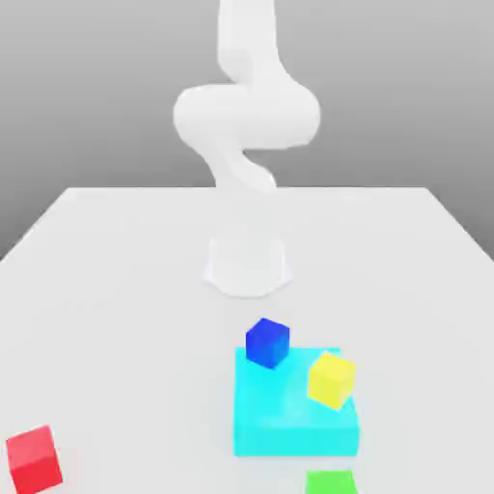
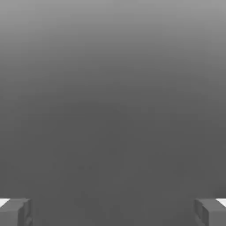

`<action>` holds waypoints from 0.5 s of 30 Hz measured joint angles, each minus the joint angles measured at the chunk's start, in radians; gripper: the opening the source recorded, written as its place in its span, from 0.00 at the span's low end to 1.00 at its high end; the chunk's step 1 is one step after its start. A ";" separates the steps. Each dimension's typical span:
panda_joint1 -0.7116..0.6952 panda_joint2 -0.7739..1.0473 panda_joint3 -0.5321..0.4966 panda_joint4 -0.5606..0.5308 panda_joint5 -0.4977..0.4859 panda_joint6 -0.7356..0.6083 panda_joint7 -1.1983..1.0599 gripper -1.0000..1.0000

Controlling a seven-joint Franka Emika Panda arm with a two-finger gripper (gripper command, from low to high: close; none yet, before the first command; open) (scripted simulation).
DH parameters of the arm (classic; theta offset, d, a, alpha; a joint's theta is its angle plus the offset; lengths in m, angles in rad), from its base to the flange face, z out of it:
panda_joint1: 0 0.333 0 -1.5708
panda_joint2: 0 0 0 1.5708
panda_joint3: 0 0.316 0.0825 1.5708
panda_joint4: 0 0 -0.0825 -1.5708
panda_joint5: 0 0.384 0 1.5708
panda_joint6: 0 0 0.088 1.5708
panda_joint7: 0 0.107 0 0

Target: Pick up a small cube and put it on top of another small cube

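White table (image 1: 116, 280) under plain grey backdrop (image 1: 87, 87); end effector (image 2: 113, 212) fingers spread wide, empty.

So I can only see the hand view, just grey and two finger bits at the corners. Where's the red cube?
Observer: The red cube sits alone on the white table, near the exterior view's lower left corner.
Operator: And the blue one I stack it on?
Observer: The blue cube rests on the far corner of a flat cyan block.
Operator: Is anything else on that block?
Observer: Yes, a yellow cube stands on its right side, apart from the blue one.
Operator: Any more cubes?
Observer: A green cube lies just in front of the cyan block.
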 joint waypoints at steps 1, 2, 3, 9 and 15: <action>-0.015 0.039 -0.001 0.001 -0.003 0.012 0.021 0.50; -0.028 0.077 -0.004 0.001 -0.007 0.022 0.042 0.50; -0.043 0.114 -0.005 0.002 -0.009 0.033 0.061 0.50; -0.119 0.332 -0.025 0.006 -0.024 0.097 0.174 0.50; -0.181 0.550 -0.061 0.010 -0.026 0.161 0.279 0.50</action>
